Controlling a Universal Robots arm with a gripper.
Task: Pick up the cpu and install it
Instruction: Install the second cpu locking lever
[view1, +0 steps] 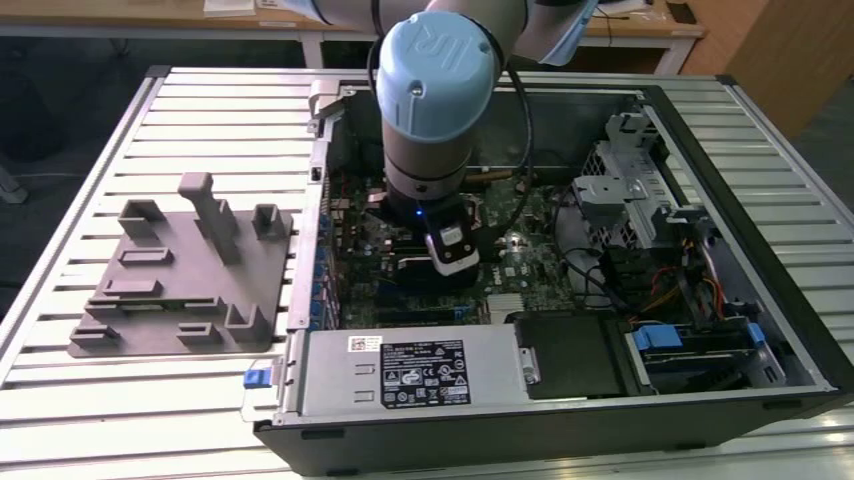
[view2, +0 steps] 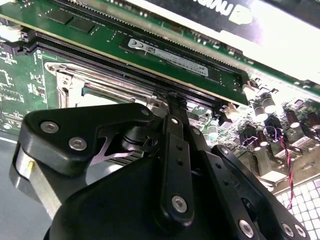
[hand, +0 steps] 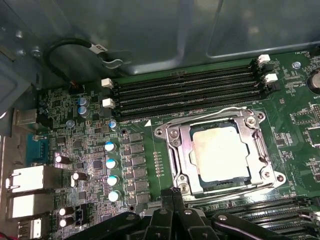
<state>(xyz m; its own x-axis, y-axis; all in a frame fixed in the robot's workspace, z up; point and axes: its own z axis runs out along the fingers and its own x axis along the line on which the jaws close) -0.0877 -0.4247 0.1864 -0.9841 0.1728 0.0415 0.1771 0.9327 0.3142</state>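
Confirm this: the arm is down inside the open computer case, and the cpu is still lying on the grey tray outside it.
Not quite. The arm is inside the open computer case, but the cpu is not on the grey tray; the first wrist view shows it lying in the motherboard socket, framed by the metal bracket, just beyond the hand.

Slatted metal table (view1: 80, 400), wooden desks (view1: 240, 15) behind, dark floor (view1: 54, 110)

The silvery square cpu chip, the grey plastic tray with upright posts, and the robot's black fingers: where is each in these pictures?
Silvery-white square cpu (hand: 220, 152): first wrist view, middle of its metal top, in the socket frame.
Grey plastic tray with upright posts (view1: 147, 300): exterior view, bare flat base.
Black fingers (hand: 172, 200): first wrist view, on one finger's tip.
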